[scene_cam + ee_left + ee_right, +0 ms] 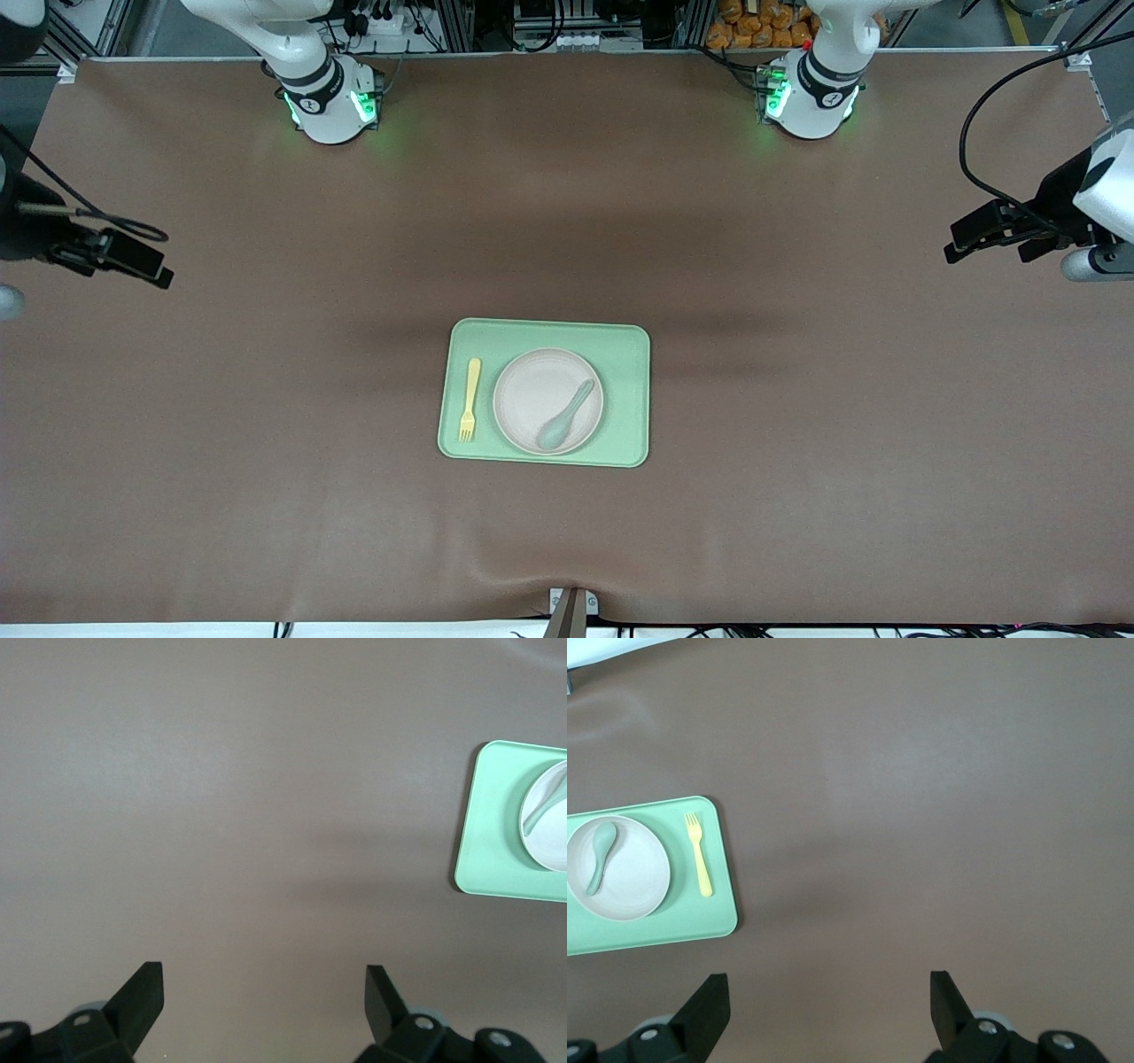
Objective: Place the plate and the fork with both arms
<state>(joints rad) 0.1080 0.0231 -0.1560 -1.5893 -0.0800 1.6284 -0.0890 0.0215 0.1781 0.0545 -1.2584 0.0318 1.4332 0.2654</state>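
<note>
**Plate and fork on the tray, both grippers held apart over bare table**

Front view: A light-green tray (545, 392) is seen near the middle of the brown table (797, 443). The plate (547, 400) is laid flat on the tray, and a grey-green spoon (564, 416) is rested in it, bowl end nearer the camera. The fork (469, 399) is laid on the tray just beside the plate, apart from it, toward the right arm's end, with its tines pointed at the camera. The right gripper (146, 264) is held over bare table at the right arm's end, well apart from the tray. The left gripper (961, 244) is held over bare table at the left arm's end, equally clear of the tray. Nothing is gripped by either.

Left wrist view: The left gripper (264, 979) is shown with its two black fingers (142, 992) spread wide and nothing between them. Only brown table is seen under it. A corner of the tray (496, 842) and part of the plate (551, 828) are caught at the edge of the view, well away from the fingers.

Right wrist view: The right gripper (829, 988) is likewise shown spread wide, with nothing held between its fingers (709, 997). The tray (722, 895) is seen well apart from it, with the plate (629, 873), the spoon (601, 855) and the fork (699, 864) lying on it.
</note>
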